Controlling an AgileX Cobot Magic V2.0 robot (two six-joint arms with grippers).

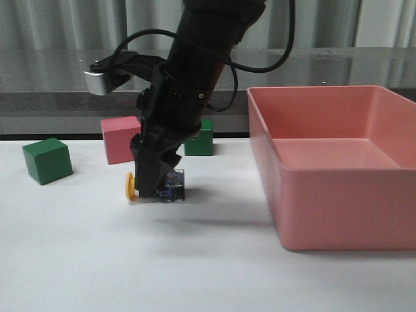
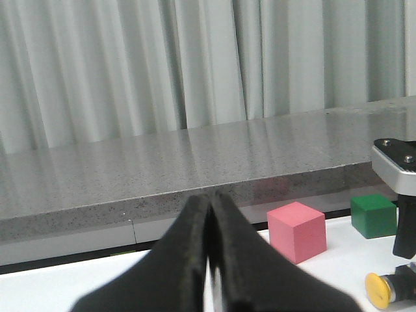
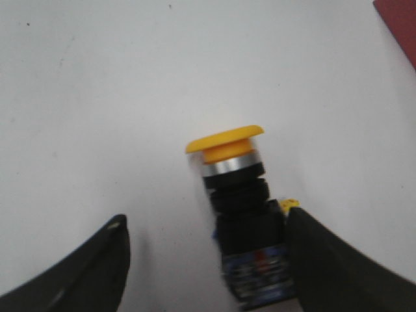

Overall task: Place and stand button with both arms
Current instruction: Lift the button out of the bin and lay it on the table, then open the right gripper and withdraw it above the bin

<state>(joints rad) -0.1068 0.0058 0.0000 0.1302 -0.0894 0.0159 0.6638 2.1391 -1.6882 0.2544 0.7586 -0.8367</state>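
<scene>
The button [image 1: 174, 188] lies on its side on the white table, its yellow cap pointing left in the front view. My right gripper [image 1: 155, 188] reaches down over it from above. In the right wrist view the jaws [image 3: 207, 224] are open wide. The button [image 3: 242, 214] lies between them, its blue base against one finger [image 3: 338, 266] and a wide gap to the other. My left gripper [image 2: 209, 203] is shut and empty, high at the table's left side and out of the front view. The button [image 2: 385, 288] lies well off to one side of it.
A large pink bin [image 1: 325, 195] stands on the right. Behind the button are a pink cube [image 1: 120, 138] and a green cube [image 1: 201, 140]. Another green cube [image 1: 47, 160] sits at the left. A grey ledge and curtains run along the back.
</scene>
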